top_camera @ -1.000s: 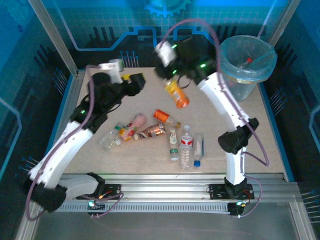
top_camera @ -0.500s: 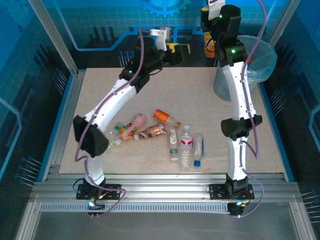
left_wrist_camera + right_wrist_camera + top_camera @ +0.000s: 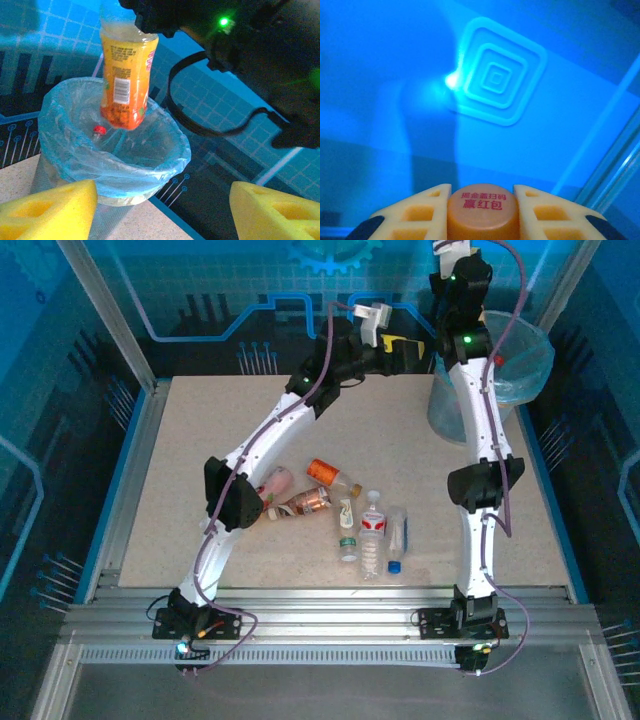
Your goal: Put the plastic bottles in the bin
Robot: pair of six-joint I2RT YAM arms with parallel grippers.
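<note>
Within the last second the right gripper (image 3: 480, 194) has swung the orange bottle (image 3: 125, 75) from over the middle of the bench (image 3: 200, 460) up to the bin (image 3: 165, 165). It is clamped tight on the cap, and the bottle hangs upright above the blue liner. The left gripper (image 3: 162, 212) has reached across toward the bin too, its yellow jaws apart and empty. A release here should drop the bottle in, while the other bottles (image 3: 345, 510) lie on the bench.

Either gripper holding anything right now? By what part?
The right gripper holds the orange bottle by its cap, body hanging down. The left gripper is open, holding nothing.
</note>
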